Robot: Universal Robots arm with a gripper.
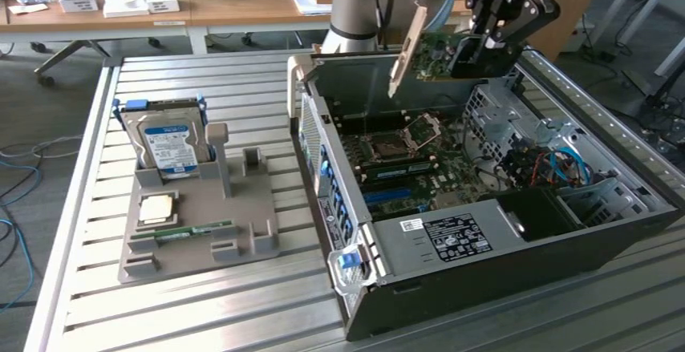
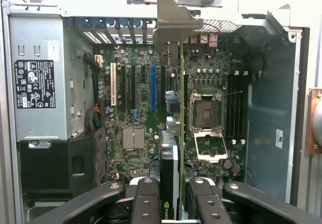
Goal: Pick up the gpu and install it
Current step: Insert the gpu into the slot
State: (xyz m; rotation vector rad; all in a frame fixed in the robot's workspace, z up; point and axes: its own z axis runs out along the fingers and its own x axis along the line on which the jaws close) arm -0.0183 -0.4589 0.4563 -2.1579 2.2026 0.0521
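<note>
Exterior view | gpu (image 1: 434,54) in gripper (image 1: 472,59) | slatted table (image 1: 91,208) | desk (image 1: 268,7) behind

The exterior view sits high and back, looking obliquely down across the tabletop (image 1: 160,312), the open computer case (image 1: 535,272) at 3 o'clock; the wrist view hangs close above that case, facing straight down past the claw (image 2: 171,191) gripping the gpu (image 2: 170,158); both share the motherboard (image 1: 418,167) and CPU socket (image 1: 412,135).
</note>
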